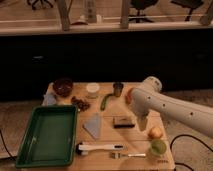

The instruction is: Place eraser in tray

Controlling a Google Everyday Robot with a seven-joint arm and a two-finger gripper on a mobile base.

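Arm [172, 107]: white; reaches in from the right; bends at a round joint, then points down
Gripper [142, 122]: low over the table [135, 140], just right of the eraser [124, 122]; open or closed, I cannot tell
Eraser: lies flat, dark side down; long side runs left to right
Tray [47, 132]: green; well left of the eraser

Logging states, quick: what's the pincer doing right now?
Pincer: open or closed cannot be told; it hangs just right of the eraser.
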